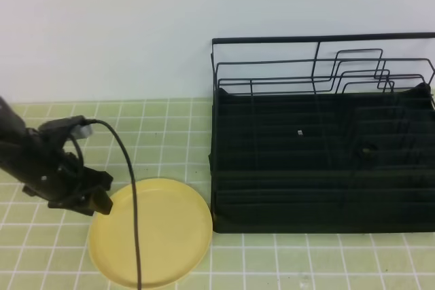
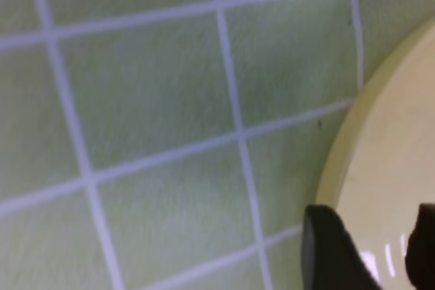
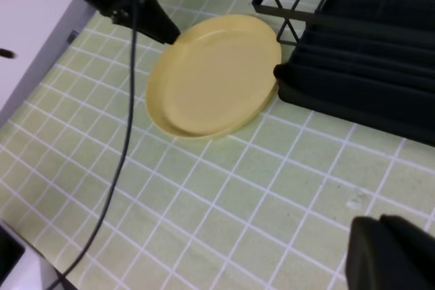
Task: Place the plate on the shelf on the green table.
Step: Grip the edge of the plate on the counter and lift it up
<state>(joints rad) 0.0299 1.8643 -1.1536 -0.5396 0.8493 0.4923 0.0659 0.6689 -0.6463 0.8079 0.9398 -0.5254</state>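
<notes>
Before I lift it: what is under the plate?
The plate lies flat on the green table, beside the shelf. Tiles beneath it are hidden; the left gripper is at its rim.

Just inside the lower edge of the high view: near rim of the plate (image 1: 151,232). Cut off at the right edge there: far end of the shelf (image 1: 319,161), beside the plate. Blurred in the left wrist view: dark fingertips (image 2: 333,252) of the left tool (image 2: 370,252) over the plate rim, contact not clear. Only a dark corner of the right tool (image 3: 387,256) visible, far from the plate.
</notes>
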